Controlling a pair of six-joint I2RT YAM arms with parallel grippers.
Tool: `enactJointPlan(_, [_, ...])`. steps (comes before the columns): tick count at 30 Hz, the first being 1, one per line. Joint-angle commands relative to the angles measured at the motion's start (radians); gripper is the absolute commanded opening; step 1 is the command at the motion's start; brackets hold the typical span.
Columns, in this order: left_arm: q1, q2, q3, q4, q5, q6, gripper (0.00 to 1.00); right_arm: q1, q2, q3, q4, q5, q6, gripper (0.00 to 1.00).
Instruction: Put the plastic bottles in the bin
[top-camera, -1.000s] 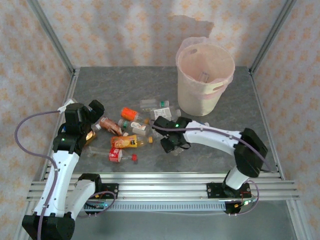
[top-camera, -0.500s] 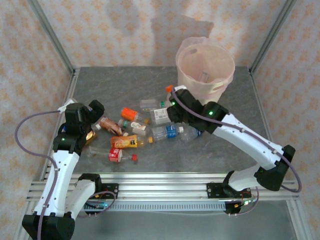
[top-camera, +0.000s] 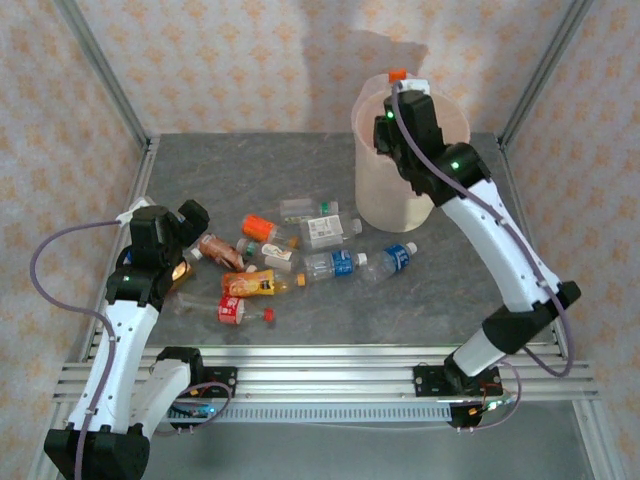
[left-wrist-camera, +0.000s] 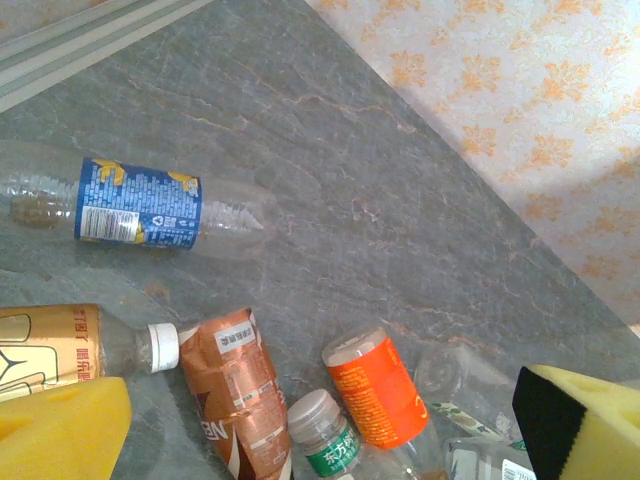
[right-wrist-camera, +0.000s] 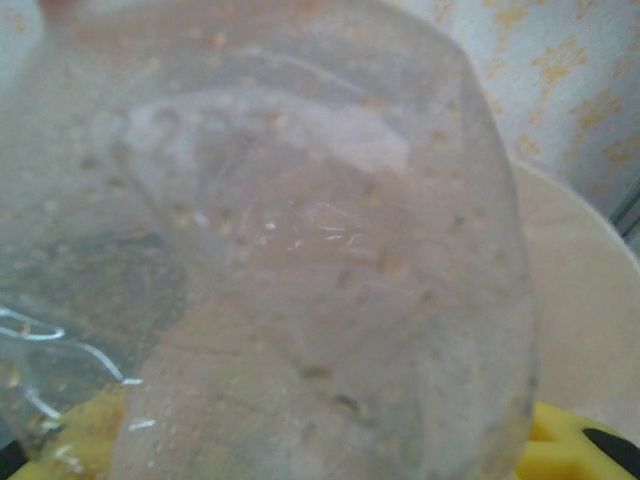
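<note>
**Right jaws:** clamped on a clear orange-capped bottle (top-camera: 398, 77), its cap protruding beyond them. They hold it over the mouth of the bin (top-camera: 385, 205), with the pink-lined rim just beneath.

**Left jaws:** wide apart, gripping nothing, hovering well above the bench (top-camera: 440, 290).

**Loose on the bench beneath and ahead of the left jaws:**
- blue-labelled bottle (left-wrist-camera: 140, 205)
- orange-labelled bottle (left-wrist-camera: 375, 390)
- brown-wrapped bottle (left-wrist-camera: 240, 395)
- green-labelled bottle (left-wrist-camera: 328, 450)

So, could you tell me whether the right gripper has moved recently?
Yes: the right gripper went from the table to above the bin, holding a bottle.
</note>
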Motion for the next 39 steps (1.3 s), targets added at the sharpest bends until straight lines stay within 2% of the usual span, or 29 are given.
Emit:
enactJointPlan(1, [0.006, -0.008, -0.004, 0.031, 0.025, 0.016, 1.00, -0.041, 0.089, 0.109, -0.032, 0.041, -0.036, 0.36])
enactJointPlan(12, [0.005, -0.014, -0.004, 0.027, 0.040, 0.011, 1.00, -0.185, 0.454, 0.533, -0.285, -0.024, 0.000, 0.37])
enactJointPlan(15, [0.006, -0.017, -0.002, 0.022, 0.040, 0.014, 1.00, -0.209, 0.522, 0.597, -0.335, -0.053, 0.015, 0.37])
enactJointPlan(26, [0.006, -0.031, 0.003, 0.007, 0.031, 0.014, 1.00, -0.299, 0.618, 0.582, -0.383, -0.183, 0.056, 0.37])
enactJointPlan(39, [0.006, -0.036, 0.013, -0.028, 0.008, 0.016, 1.00, -0.306, 0.716, 0.576, -0.377, -0.182, 0.028, 0.40])
